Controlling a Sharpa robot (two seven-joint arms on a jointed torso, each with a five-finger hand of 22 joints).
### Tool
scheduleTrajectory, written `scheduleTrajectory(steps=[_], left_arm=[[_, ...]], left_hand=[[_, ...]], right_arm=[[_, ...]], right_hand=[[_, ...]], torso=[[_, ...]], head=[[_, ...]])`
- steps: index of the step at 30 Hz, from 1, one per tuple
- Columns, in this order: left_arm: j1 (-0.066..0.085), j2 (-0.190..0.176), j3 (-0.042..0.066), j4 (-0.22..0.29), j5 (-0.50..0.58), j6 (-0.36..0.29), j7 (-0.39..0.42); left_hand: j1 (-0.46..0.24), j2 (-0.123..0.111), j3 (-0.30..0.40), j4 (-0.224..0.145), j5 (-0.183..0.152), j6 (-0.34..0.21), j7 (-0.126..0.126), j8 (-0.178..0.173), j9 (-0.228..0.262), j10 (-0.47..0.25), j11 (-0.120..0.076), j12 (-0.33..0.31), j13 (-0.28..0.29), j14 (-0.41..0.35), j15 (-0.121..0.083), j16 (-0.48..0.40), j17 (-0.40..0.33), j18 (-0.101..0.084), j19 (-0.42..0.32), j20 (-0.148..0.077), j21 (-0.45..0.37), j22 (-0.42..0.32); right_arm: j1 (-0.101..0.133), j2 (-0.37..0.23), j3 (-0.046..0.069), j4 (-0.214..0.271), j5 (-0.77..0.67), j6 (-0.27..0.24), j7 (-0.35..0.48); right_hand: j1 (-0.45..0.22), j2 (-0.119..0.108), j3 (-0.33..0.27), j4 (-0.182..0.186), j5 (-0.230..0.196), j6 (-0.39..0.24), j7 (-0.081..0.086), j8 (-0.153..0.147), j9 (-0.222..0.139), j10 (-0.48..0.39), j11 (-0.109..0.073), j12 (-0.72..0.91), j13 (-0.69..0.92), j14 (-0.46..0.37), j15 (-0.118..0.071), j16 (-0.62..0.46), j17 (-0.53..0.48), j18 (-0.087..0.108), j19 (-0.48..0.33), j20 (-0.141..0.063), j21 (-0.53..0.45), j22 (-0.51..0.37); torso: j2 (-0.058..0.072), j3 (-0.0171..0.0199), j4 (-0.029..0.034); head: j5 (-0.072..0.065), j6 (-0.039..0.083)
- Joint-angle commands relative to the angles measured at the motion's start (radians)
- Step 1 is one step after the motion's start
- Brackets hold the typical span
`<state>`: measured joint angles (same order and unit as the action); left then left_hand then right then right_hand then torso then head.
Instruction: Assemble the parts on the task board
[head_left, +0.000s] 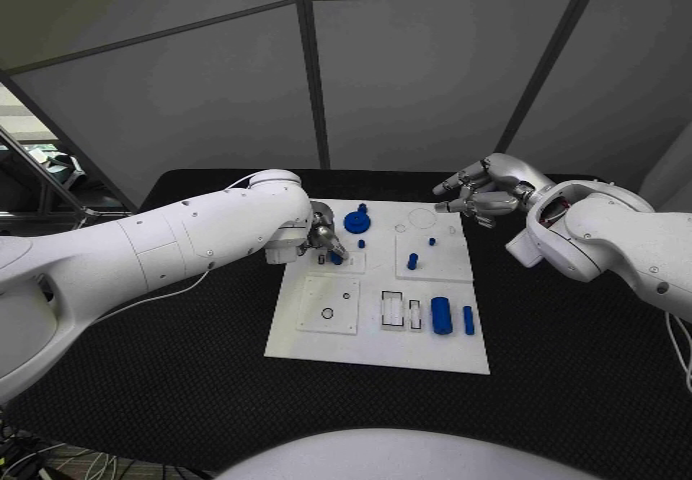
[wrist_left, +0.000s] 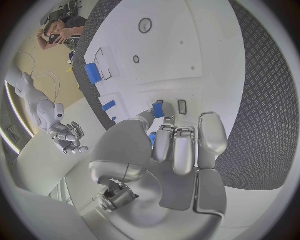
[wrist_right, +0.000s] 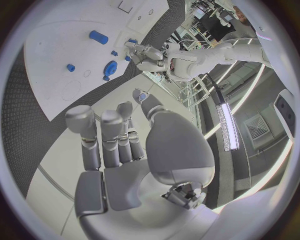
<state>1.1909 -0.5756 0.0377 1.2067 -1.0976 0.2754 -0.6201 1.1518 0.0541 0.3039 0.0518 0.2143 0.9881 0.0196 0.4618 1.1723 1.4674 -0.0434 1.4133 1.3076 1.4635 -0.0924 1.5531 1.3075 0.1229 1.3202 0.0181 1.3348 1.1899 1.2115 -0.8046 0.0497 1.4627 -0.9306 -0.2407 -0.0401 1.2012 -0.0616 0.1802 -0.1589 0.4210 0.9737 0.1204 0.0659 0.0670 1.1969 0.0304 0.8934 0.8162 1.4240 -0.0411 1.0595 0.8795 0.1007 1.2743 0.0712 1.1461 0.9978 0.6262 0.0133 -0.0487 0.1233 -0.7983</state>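
Blue part seemingly pinched by left hand, right hand empty

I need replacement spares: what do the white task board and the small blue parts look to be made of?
White rectangular task board: probably matte plastic, flat and even with no glare. Small blue cylindrical parts: likely smooth moulded plastic, uniform colour with a slight sheen. Neither is certain.

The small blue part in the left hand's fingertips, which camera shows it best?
The left wrist view: the blue part sits pinched at the left hand's fingertips over the task board. The head view half-hides it; in the right wrist view it's tiny.
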Motion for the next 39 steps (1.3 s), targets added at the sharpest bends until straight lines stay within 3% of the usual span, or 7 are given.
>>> scheduleTrajectory(steps=[1,12,14,15,26,30,39], left_arm=[[-0.003,0.003,-0.003,-0.002,-0.011,0.048,-0.018],[-0.001,0.011,-0.003,-0.015,-0.011,0.06,-0.022],[-0.001,0.012,-0.003,-0.018,-0.011,0.061,-0.022],[0.0,0.013,-0.003,-0.019,-0.011,0.061,-0.022],[0.006,0.031,-0.004,-0.043,-0.011,0.07,-0.034],[0.008,0.038,-0.004,-0.052,-0.011,0.079,-0.047],[0.01,0.043,-0.004,-0.06,-0.011,0.095,-0.058]], left_hand=[[0.046,0.035,0.061,-0.07,0.003,0.001,-0.003,-0.001,0.002,0.063,-0.003,0.006,0.218,0.103,-0.001,0.004,0.247,-0.037,0.003,0.003,0.003,0.002],[0.046,0.036,0.062,-0.071,0.003,0.002,-0.003,-0.001,0.002,0.064,-0.003,0.008,0.218,0.103,-0.001,0.005,0.247,-0.037,0.003,0.003,0.003,0.002],[0.04,0.041,0.053,-0.073,-0.156,0.01,-0.008,0.0,0.006,0.065,-0.004,0.008,0.219,0.103,-0.001,0.005,0.247,-0.037,0.002,0.003,0.003,0.003],[0.038,0.038,0.049,-0.076,-0.164,0.009,-0.006,-0.002,0.006,0.065,-0.004,0.008,0.219,0.103,-0.002,0.005,0.248,-0.037,0.002,0.003,0.003,0.003],[0.03,0.042,0.043,-0.073,-0.166,0.01,-0.004,-0.004,0.007,0.064,-0.003,0.007,0.218,0.103,-0.001,0.004,0.247,-0.037,0.002,0.003,0.003,0.004],[-0.015,0.055,0.013,-0.037,-0.166,0.011,-0.001,-0.01,0.009,0.063,0.001,0.001,0.217,0.102,0.001,0.001,0.243,-0.035,-0.002,0.004,-0.001,0.0],[-0.066,0.031,-0.053,0.009,-0.166,0.018,-0.003,-0.017,0.015,0.062,-0.001,-0.003,0.217,0.101,0.0,-0.002,0.24,-0.034,-0.004,0.004,-0.004,0.0]], right_arm=[[0.002,0.001,0.001,0.001,-0.002,0.006,0.007],[0.002,0.002,0.001,0.001,-0.002,0.006,0.007],[0.002,0.002,0.001,0.0,-0.002,0.006,0.007],[0.002,0.002,0.001,0.0,-0.002,0.006,0.007],[0.002,0.003,0.001,0.001,-0.002,0.005,0.007],[0.002,0.002,0.001,0.001,-0.003,0.003,0.006],[0.002,0.003,0.001,0.0,-0.005,0.003,0.005]], right_hand=[[-0.013,0.0,0.006,-0.002,0.003,-0.008,-0.001,-0.002,-0.001,-0.008,0.002,-0.004,-0.001,0.006,-0.001,-0.004,-0.001,0.021,0.002,-0.002,-0.003,-0.002],[-0.013,0.0,0.006,-0.002,0.003,-0.008,-0.001,-0.002,-0.001,-0.008,0.002,-0.004,-0.001,0.006,-0.001,-0.004,-0.001,0.021,0.002,-0.002,-0.003,-0.002],[-0.013,0.0,0.006,-0.002,0.003,-0.008,-0.001,-0.002,-0.001,-0.008,0.002,-0.004,-0.001,0.006,-0.001,-0.004,-0.001,0.021,0.002,-0.002,-0.003,-0.002],[-0.013,0.0,0.006,-0.002,0.003,-0.008,-0.001,-0.002,-0.001,-0.008,0.002,-0.004,-0.001,0.006,-0.001,-0.004,-0.001,0.021,0.002,-0.002,-0.003,-0.002],[-0.015,-0.001,0.008,-0.002,0.003,-0.008,-0.001,-0.002,-0.001,-0.01,0.002,-0.006,-0.005,0.005,-0.001,-0.008,-0.003,0.021,0.001,-0.002,-0.006,-0.004],[-0.016,-0.001,0.008,-0.002,0.003,-0.008,-0.001,-0.002,-0.001,-0.011,0.002,-0.007,-0.006,0.005,-0.001,-0.009,-0.004,0.021,0.001,-0.002,-0.007,-0.005],[-0.016,-0.002,0.008,-0.003,0.003,-0.009,-0.001,-0.002,-0.001,-0.011,0.002,-0.007,-0.006,0.005,-0.001,-0.008,-0.003,0.021,0.002,-0.002,-0.006,-0.004]], torso=[[0.0,0.0,-0.0006],[0.0,-0.0005,-0.0004],[0.0,-0.0002,-0.0005],[0.0,-0.0003,-0.0008],[0.0,0.0002,-0.0007],[0.0,0.0001,-0.0005],[0.0,-0.0002,-0.0001]], head=[[0.0,0.0],[-0.001,0.0],[-0.002,0.001],[-0.002,0.001],[-0.002,-0.001],[-0.003,-0.002],[-0.003,0.0]])
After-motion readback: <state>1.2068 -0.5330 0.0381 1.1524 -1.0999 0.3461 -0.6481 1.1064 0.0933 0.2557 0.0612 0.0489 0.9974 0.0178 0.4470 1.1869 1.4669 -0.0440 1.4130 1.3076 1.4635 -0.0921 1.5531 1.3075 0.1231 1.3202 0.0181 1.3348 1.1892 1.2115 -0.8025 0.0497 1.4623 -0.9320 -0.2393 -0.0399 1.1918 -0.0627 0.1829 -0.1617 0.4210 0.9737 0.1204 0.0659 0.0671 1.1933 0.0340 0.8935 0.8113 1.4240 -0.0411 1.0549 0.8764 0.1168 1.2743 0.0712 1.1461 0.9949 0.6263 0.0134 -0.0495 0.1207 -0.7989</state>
